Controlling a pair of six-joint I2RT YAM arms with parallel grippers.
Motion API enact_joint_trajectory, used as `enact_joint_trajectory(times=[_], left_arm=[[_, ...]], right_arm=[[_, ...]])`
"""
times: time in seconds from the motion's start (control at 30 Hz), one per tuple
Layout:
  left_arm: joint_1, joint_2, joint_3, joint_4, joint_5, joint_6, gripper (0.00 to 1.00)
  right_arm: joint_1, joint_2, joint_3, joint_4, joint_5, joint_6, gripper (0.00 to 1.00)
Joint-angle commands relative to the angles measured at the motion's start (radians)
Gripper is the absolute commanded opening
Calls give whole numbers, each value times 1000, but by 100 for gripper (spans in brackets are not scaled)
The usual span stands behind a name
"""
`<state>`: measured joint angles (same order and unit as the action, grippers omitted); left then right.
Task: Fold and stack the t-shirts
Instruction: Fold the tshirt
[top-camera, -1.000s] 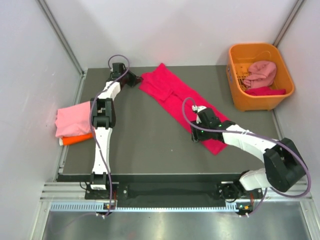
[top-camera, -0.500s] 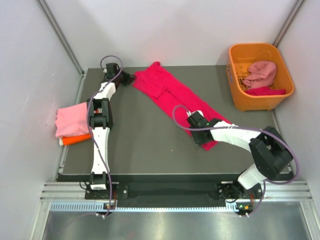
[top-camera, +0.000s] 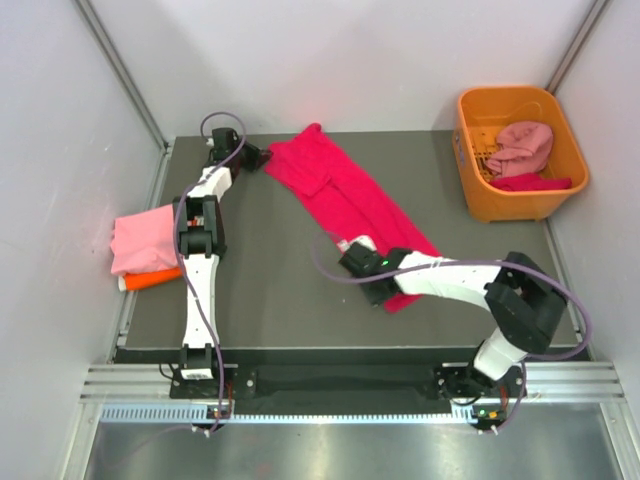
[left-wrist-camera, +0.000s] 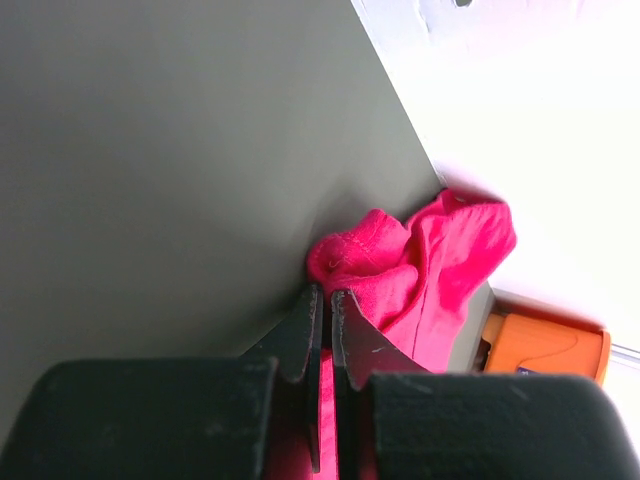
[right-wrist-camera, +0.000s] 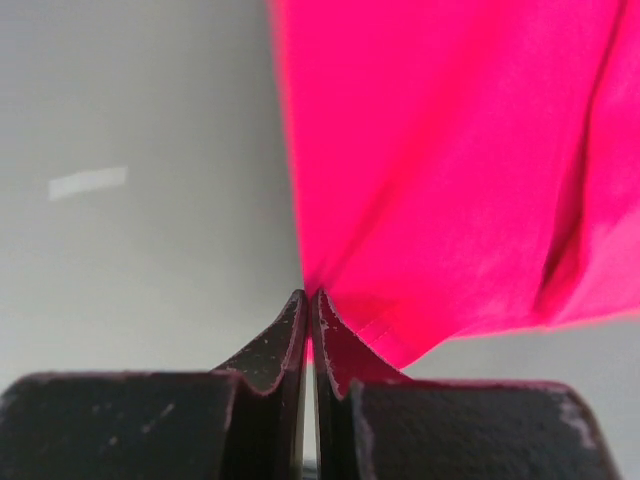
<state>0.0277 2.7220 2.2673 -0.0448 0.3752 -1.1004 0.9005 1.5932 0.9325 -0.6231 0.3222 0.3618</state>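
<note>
No legible text, brand, number or sign in any of the three views. Nothing readable on the crimson t-shirt (top-camera: 352, 198) lying across the tabletop (top-camera: 270, 290), nor on the wall of the orange basket (top-camera: 512, 206).
</note>
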Motion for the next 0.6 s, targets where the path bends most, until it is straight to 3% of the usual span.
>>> enact_joint_trajectory(times=[0.0, 0.07, 0.2, 0.23, 0.33, 0.43, 0.53, 0.57], left_arm=[[15, -67, -25, 25, -32, 20, 0], [15, -68, -34, 28, -29, 23, 0], [14, -67, -45, 37, -7, 27, 0], [12, -65, -45, 37, -1, 28, 0], [11, -58, -40, 80, 28, 33, 0], [12, -57, -38, 88, 45, 37, 0], [11, -56, -45, 111, 62, 33, 1], [9, -56, -46, 115, 68, 31, 5]], right_arm=[[194, 43, 160, -21, -98, 95, 0], [301, 134, 253, -32, -126, 130, 0], [397, 312, 571, -36, -199, 144, 3], [412, 371, 622, -38, -221, 138, 22], [423, 390, 733, -27, -270, 121, 56], [344, 290, 689, 34, -316, 117, 62], [177, 167, 562, 143, -443, 114, 61], [82, 140, 505, 167, -507, 108, 61]])
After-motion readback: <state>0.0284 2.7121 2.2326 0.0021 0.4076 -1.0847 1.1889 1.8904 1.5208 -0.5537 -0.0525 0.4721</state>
